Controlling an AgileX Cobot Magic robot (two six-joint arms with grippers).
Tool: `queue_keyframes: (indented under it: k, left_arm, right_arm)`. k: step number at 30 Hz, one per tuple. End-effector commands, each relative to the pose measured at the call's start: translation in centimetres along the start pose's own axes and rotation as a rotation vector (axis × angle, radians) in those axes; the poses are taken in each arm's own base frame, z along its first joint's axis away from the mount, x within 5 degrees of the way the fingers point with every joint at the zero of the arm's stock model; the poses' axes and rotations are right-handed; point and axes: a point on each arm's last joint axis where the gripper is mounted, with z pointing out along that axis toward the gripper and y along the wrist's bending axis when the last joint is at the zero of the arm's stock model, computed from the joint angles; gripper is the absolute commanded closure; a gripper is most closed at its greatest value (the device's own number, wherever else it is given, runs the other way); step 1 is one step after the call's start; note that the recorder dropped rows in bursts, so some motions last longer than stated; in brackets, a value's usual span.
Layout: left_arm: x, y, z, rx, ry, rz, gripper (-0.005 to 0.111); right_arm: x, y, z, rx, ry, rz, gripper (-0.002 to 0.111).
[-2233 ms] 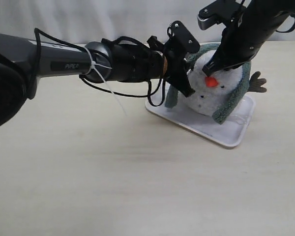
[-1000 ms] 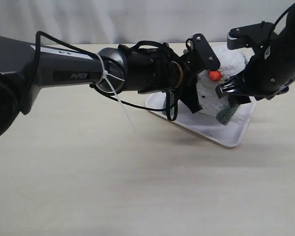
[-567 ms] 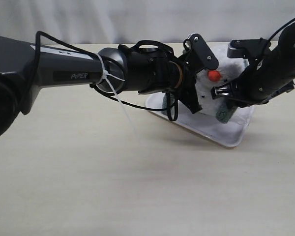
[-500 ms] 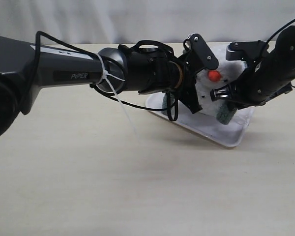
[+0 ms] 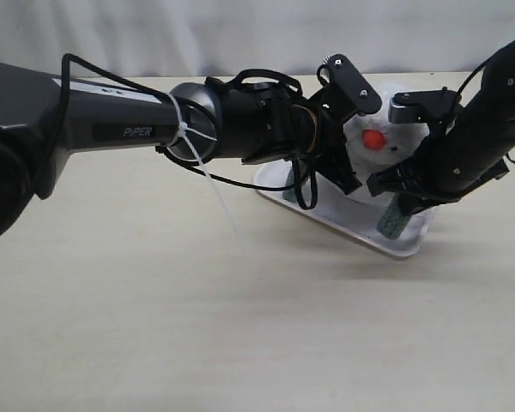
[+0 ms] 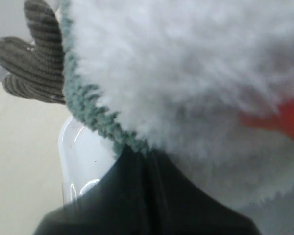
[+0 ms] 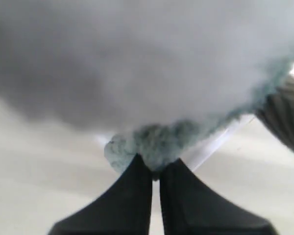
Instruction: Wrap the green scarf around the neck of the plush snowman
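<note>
Exterior view: left arm (image 5: 240, 129) covers snowman (image 5: 395, 130), green scarf (image 5: 392, 221), tray (image 5: 359, 230).

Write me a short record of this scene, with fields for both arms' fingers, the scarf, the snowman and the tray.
left fingers: shut on the scarf beside the snowman
right fingers: shut on a scarf end, low near the tray
scarf: held at both sides; lies along the snowman's fur
snowman: between the two arms, over the tray
tray: white, on the table
</note>
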Motion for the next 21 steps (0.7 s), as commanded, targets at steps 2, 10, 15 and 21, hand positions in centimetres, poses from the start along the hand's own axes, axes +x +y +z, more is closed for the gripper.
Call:
queue_keyframes:
  k: [2, 10, 15, 21]
  left_arm:
    - [-1.1, 0.7, -0.9, 0.011, -0.068, -0.128, 0.107]
    - [-1.2, 1.3, -1.7, -0.021, -0.025, -0.148, 0.107]
    - [-0.6, 1.5, -1.7, -0.046, 0.035, -0.128, 0.107]
    - [0.0, 1.3, -1.7, -0.035, 0.115, -0.060, 0.104]
  right_arm:
    - [1.8, 0.4, 1.0, -0.067, 0.034, -0.007, 0.104]
    - [2.0, 0.4, 1.3, -0.064, 0.031, -0.007, 0.104]
    - [2.0, 0.4, 1.3, -0.064, 0.029, -0.011, 0.104]
    - [1.9, 0.4, 1.3, -0.062, 0.019, -0.010, 0.104]
